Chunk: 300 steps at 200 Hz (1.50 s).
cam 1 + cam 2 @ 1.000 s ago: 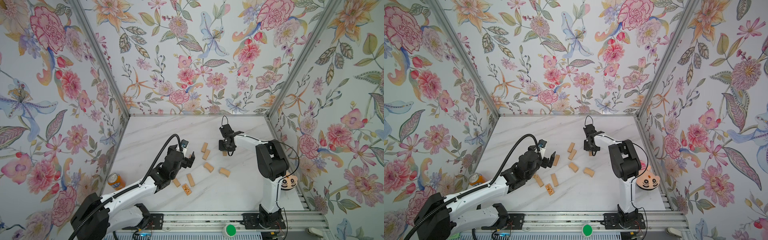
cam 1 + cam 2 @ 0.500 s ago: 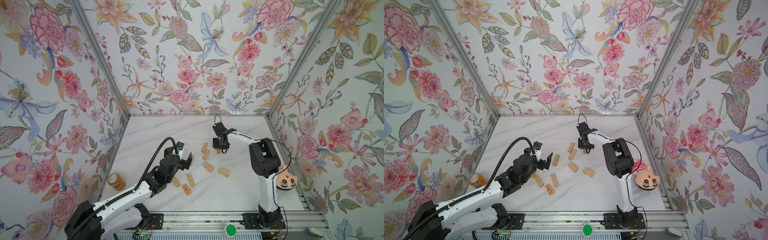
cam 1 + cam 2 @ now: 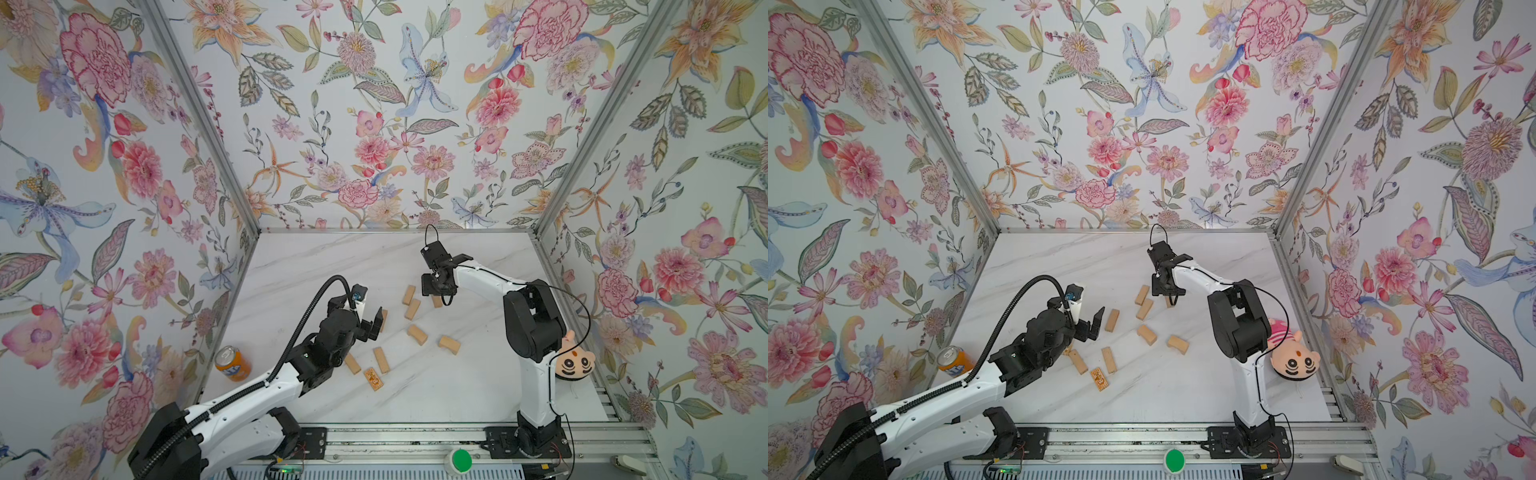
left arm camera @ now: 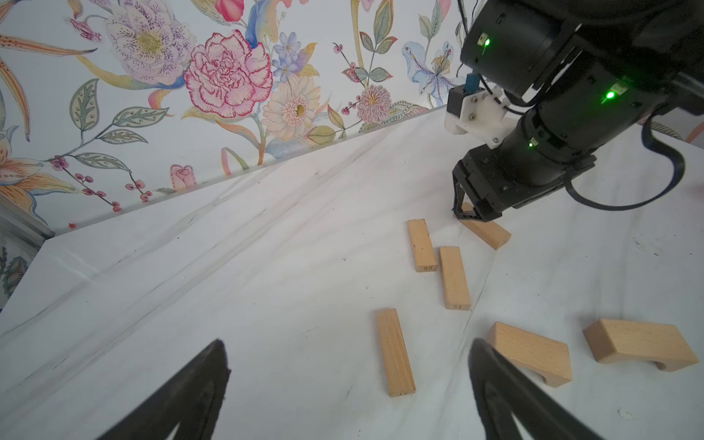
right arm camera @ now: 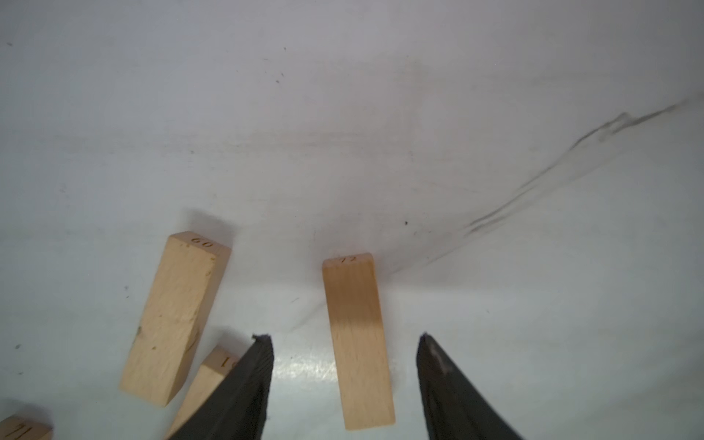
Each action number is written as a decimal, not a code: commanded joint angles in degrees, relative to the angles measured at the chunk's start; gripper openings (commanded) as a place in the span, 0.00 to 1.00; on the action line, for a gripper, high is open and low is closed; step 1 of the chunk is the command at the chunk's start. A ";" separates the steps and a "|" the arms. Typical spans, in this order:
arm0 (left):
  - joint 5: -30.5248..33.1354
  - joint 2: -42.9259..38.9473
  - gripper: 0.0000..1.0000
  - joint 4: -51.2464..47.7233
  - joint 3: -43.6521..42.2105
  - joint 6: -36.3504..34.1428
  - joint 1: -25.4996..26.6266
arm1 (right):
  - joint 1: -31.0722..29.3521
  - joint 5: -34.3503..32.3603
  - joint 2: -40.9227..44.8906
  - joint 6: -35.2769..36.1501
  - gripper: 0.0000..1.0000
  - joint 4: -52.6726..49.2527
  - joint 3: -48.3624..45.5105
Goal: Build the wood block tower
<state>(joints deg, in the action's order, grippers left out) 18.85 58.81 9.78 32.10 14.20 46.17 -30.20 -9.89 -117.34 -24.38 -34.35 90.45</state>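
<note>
Several tan wood blocks lie flat and apart on the white marble table; no tower is in view. My right gripper is open and low over the table. One plain block lies between its fingers with a gap on each side, also seen as a block in both top views. Two more blocks lie just left of it. My left gripper hangs open and empty above the table next to a block. A printed block lies nearer the front.
An orange soda can stands at the left wall. A pink plush doll lies by the right arm's base. Two arch-shaped blocks sit mid-table. Flowered walls close in three sides; a green button is on the front rail.
My right gripper moved left, low over the table, and its jaws have spread, letting go of the block now lying between them. My left gripper stays open in about the same place.
</note>
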 commanded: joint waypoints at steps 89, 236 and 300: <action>1.01 -6.50 0.99 -4.74 -1.43 4.04 0.60 | -6.30 5.95 -0.94 -6.16 0.58 -1.77 1.55; 2.67 -9.39 0.99 -4.84 -2.86 4.68 0.71 | -8.48 3.04 -3.14 -9.17 0.49 -2.40 -2.76; 4.18 -9.54 0.99 -4.14 -3.68 4.17 0.67 | -8.32 3.97 -4.98 -8.65 0.37 -2.50 -2.23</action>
<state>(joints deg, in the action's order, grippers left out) 21.12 49.54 5.56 28.99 18.06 46.17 -38.54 -5.15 -120.38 -32.62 -35.33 88.38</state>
